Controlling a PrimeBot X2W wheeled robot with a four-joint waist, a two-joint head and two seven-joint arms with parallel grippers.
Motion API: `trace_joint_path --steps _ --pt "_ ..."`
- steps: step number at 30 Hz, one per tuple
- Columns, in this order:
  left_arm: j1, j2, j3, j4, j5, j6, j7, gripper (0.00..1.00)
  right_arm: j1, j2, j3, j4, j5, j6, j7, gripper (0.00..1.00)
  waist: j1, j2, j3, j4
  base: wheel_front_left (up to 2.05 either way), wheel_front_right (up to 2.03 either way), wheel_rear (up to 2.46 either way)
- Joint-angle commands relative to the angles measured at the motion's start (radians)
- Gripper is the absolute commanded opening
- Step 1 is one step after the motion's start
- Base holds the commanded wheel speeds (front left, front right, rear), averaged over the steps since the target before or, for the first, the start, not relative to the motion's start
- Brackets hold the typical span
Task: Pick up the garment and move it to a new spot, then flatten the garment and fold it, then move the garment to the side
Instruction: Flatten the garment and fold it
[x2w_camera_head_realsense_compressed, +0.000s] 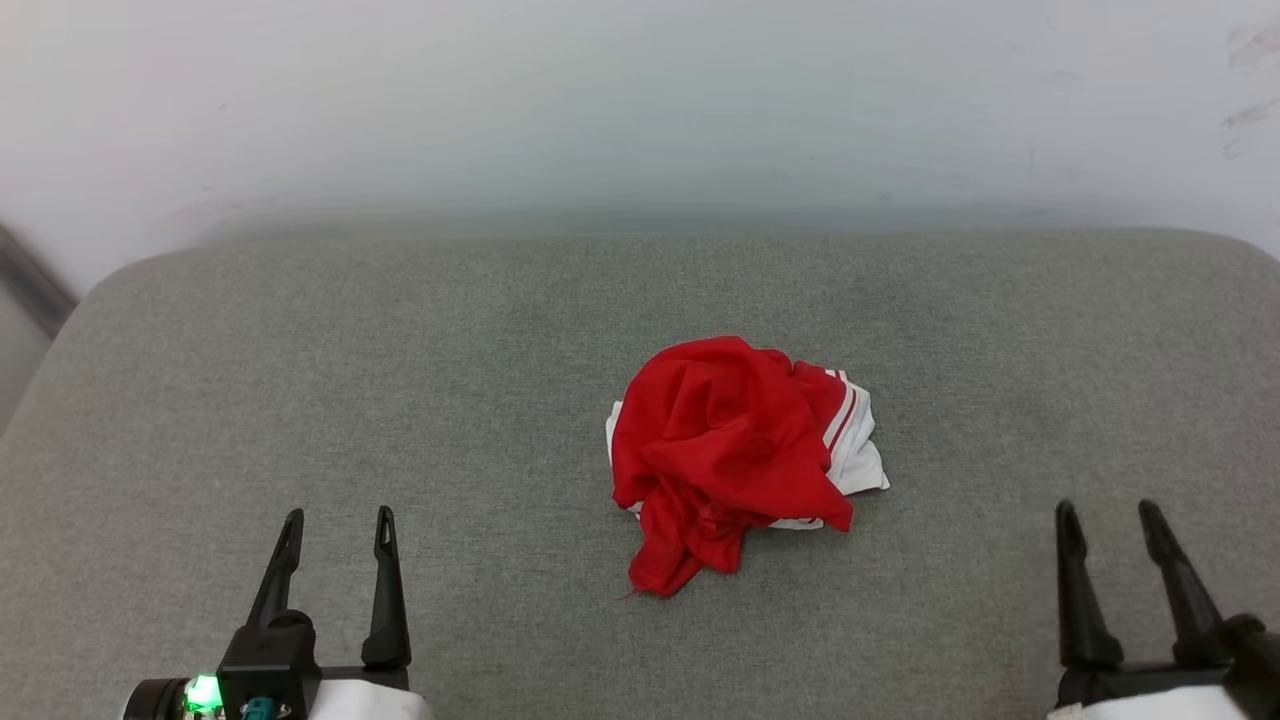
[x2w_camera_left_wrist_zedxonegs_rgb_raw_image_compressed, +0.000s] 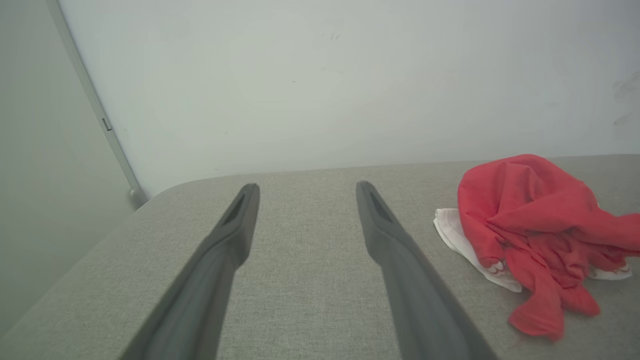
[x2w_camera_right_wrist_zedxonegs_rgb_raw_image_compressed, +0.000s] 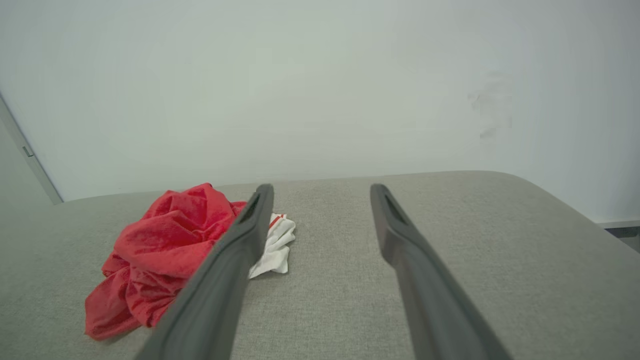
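Nearest on the left, the left gripper (x2w_camera_head_realsense_compressed: 335, 525) hangs with fingers spread and empty. Further in, at the middle of the grey cushion (x2w_camera_head_realsense_compressed: 400, 350), the garment (x2w_camera_head_realsense_compressed: 735, 455) lies crumpled: light, limp cloth, best pinched at its raised red crown. Near right, the right gripper (x2w_camera_head_realsense_compressed: 1108, 518) gapes, holding nothing.

garment (x2w_camera_right_wrist_zedxonegs_rgb_raw_image_compressed: 165, 245) partly behind right fingers (x2w_camera_right_wrist_zedxonegs_rgb_raw_image_compressed: 242, 235)

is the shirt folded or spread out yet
Neither: the shirt lies crumpled in a heap on the grey surface, red cloth bunched over itself with white sleeve edges poking out. No lettering shows.
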Motion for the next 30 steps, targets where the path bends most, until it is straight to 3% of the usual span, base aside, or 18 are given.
trace_joint_path --steps 1,8,14,19,24,25,30 --pt "0.004 -0.004 0.005 -0.001 0.005 -0.005 -0.003 1.00 -0.033 0.001 -0.007 -0.014 0.008 0.000 -0.002 1.00 0.0000 0.0000 0.002 0.001 0.00 0.00 0.00" --pt "-0.027 -0.010 0.014 -0.004 0.012 -0.014 -0.003 1.00 -0.206 -0.007 -0.011 -0.087 -0.066 0.000 -0.002 1.00 0.0000 0.0000 0.025 0.008 0.00 0.00 0.00" --pt "-0.063 -0.014 0.016 -0.007 0.008 -0.025 -0.003 1.00 -0.429 -0.137 0.082 -0.074 -0.080 0.000 -0.002 1.00 0.0000 0.0000 0.082 0.007 0.00 0.00 0.00" --pt "-0.093 -0.018 0.019 -0.012 0.007 -0.028 -0.003 1.00 -0.611 -0.278 0.218 0.056 -0.032 0.000 0.007 1.00 0.0000 0.0000 0.124 0.006 0.00 0.00 0.00" --pt "-0.119 -0.022 0.024 -0.017 0.004 -0.032 -0.003 1.00 -0.790 -0.397 0.405 0.185 0.095 0.000 0.210 1.00 0.0000 0.0000 0.166 0.009 0.00 0.00 0.00" --pt "-0.119 -0.022 0.024 -0.017 0.004 -0.032 -0.003 1.00 -0.790 -0.397 0.405 0.185 0.095 0.000 0.210 1.00 0.0000 0.0000 0.166 0.009 0.00 0.00 0.00" --pt "-0.151 -0.025 0.025 -0.026 -0.002 -0.037 -0.003 1.00 -0.923 -0.507 0.627 0.230 0.301 0.000 0.545 1.00 0.0000 0.0000 0.219 0.015 0.00 0.00 0.00"
